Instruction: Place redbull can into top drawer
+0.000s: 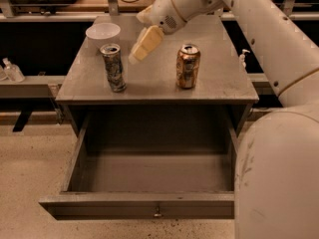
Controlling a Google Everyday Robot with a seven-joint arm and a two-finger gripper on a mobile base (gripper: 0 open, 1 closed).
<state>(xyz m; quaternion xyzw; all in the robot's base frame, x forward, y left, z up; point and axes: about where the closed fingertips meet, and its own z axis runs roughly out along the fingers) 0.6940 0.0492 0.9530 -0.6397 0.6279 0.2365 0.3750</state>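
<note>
The redbull can (113, 67), slim with a silver-and-blue pattern, stands upright on the left of the grey cabinet top (154, 81). My gripper (135, 56) hangs over the cabinet top just right of the can's upper part, a small gap away, with its cream fingers (145, 42) pointing down-left. The gripper holds nothing. The top drawer (149, 173) is pulled fully out below the cabinet top, with nothing inside it, and has a small metal knob (157, 213) on its front panel.
A wider gold can (187, 65) stands upright right of centre on the cabinet top. A white bowl (102, 35) sits at the back left, behind the redbull can. My white arm (259, 44) fills the right side of the view.
</note>
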